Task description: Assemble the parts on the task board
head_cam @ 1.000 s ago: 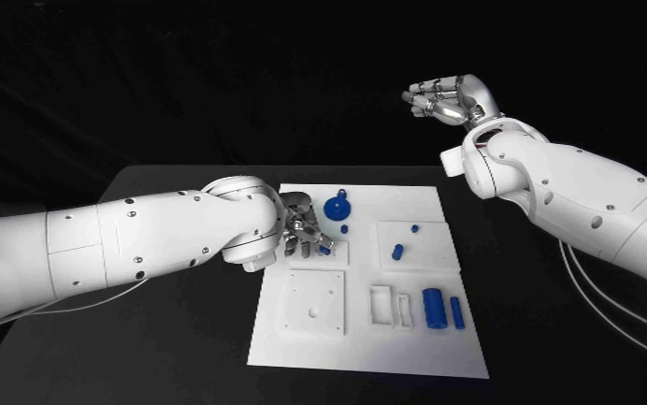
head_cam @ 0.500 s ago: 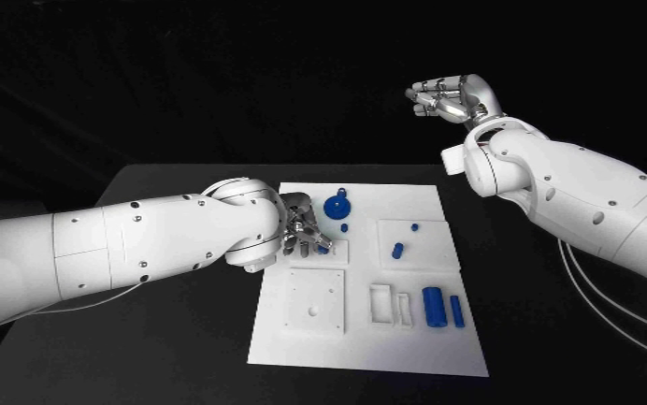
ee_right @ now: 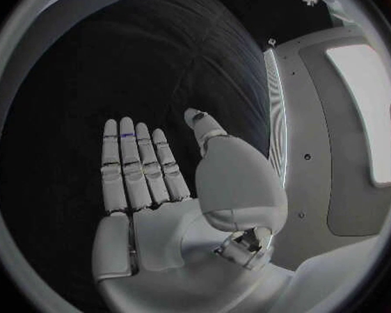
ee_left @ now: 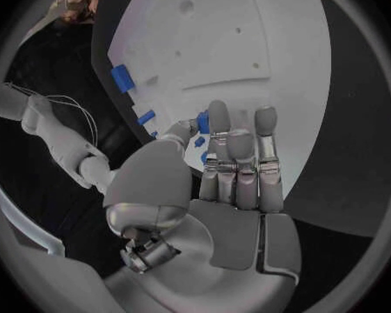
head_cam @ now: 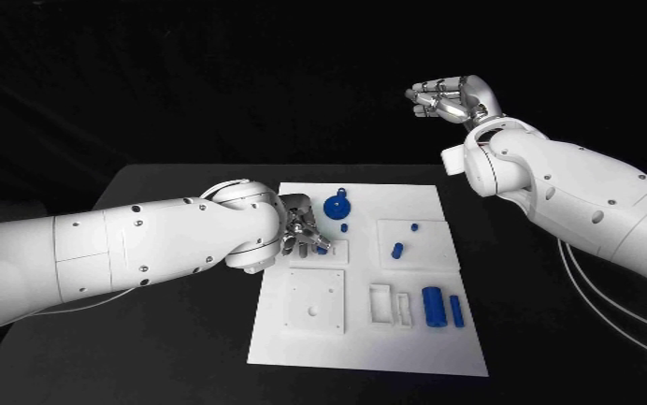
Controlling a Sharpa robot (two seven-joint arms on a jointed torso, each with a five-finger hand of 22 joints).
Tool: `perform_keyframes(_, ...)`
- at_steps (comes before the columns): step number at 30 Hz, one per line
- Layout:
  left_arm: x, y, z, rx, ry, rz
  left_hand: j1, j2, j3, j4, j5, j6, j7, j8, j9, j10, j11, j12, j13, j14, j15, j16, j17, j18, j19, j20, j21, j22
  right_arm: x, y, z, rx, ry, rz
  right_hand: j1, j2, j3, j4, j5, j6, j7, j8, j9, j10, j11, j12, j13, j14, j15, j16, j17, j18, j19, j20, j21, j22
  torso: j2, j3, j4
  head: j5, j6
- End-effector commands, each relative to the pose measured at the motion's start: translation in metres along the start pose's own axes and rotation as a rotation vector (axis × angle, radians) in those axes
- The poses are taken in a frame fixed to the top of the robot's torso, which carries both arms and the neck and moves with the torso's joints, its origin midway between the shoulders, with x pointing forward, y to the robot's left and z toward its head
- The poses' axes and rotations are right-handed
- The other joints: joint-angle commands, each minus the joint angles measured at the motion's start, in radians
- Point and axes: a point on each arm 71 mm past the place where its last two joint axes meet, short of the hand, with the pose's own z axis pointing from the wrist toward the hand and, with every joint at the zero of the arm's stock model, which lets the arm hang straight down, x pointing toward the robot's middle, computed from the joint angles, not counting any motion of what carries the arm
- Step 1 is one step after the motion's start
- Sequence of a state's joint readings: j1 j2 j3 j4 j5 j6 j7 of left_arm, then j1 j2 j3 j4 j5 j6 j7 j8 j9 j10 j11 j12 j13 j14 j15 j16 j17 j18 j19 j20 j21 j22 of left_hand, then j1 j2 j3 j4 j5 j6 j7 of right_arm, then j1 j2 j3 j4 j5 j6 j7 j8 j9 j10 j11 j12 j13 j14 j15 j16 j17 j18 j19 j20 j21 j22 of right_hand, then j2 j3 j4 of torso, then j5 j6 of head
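I am looking down from the head camera at a black table (head_cam: 162, 349) with the white rectangular task board (head_cam: 371, 354) lying in its middle. My left hand (head_cam: 304, 232) is low over the far left part of the board, at a small raised white square there. From the left wrist camera I see this silver hand (ee_left: 234, 167) with its fingers (ee_left: 267, 142) bent inwards, and the thumb reaching in towards a small blue part (ee_left: 202, 123) at the fingertips. I cannot tell whether the thumb and finger actually pinch that piece or only touch it.

My right hand (head_cam: 452, 101) is raised high above the table's far right side, well apart from the board. In the right wrist camera its palm (ee_right: 161, 188) is flat, the fingers straight and together, the thumb held out to the side, and nothing in it.

On the board, a round blue disc with a small tab (head_cam: 337, 206) lies near the far edge, just beside the left hand. A short blue peg (head_cam: 398, 252) lies on a white square plate to the right. Near the right edge sit a thick blue cylinder (head_cam: 434, 307) and a thinner blue rod (head_cam: 457, 311) side by side, next to a white open frame (head_cam: 381, 302).
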State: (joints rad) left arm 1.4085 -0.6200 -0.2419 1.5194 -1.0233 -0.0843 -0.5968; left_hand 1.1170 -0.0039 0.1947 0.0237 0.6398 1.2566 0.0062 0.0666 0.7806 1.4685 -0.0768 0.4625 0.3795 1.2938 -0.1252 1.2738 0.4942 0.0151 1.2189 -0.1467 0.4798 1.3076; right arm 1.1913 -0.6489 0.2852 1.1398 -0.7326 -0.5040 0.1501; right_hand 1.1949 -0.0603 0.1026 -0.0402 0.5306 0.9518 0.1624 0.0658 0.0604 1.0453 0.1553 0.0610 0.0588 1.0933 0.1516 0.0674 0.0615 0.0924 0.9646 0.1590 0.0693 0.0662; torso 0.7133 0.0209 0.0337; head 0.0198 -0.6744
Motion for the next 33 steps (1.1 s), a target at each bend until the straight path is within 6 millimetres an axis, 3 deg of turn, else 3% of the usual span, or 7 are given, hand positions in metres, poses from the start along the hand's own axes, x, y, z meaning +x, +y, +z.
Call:
perform_keyframes(1,0.0001,-0.0002,0.0001,0.004,-0.017,0.02,0.013,0.0,0.183,-0.177,0.005,0.024,-0.017,0.004,0.0,0.034,-0.007,0.003,0.001,0.006,-0.004,-0.003,0.001,0.003,0.002,-0.001,0.006,0.019,0.0009,-0.0002,0.0003,-0.005,0.019,0.007,-0.009,0.0,-0.002,-0.002,0.0,-0.007,0.0,-0.007,-0.001,-0.005,0.002,-0.003,-0.001,-0.007,-0.001,-0.005,-0.001,0.018,-0.006,0.0,0.003,-0.001,0.0,-0.0003,0.0012,0.0,-0.002)
perform_keyframes(33,0.0014,0.0034,-0.0003,0.007,-0.002,0.048,0.013,-0.002,0.185,-0.175,0.007,0.024,-0.017,0.004,-0.002,0.035,-0.008,0.002,0.0,0.008,-0.004,-0.007,0.004,0.003,0.003,-0.001,0.005,0.019,0.0044,-0.0054,-0.0007,0.01,0.034,0.014,-0.011,0.005,-0.015,-0.004,0.002,-0.011,0.001,-0.007,-0.001,-0.006,0.003,-0.003,-0.001,-0.009,0.0,-0.005,-0.001,0.018,-0.008,0.001,0.003,-0.001,0.0,0.0005,-0.001,0.004,-0.009)
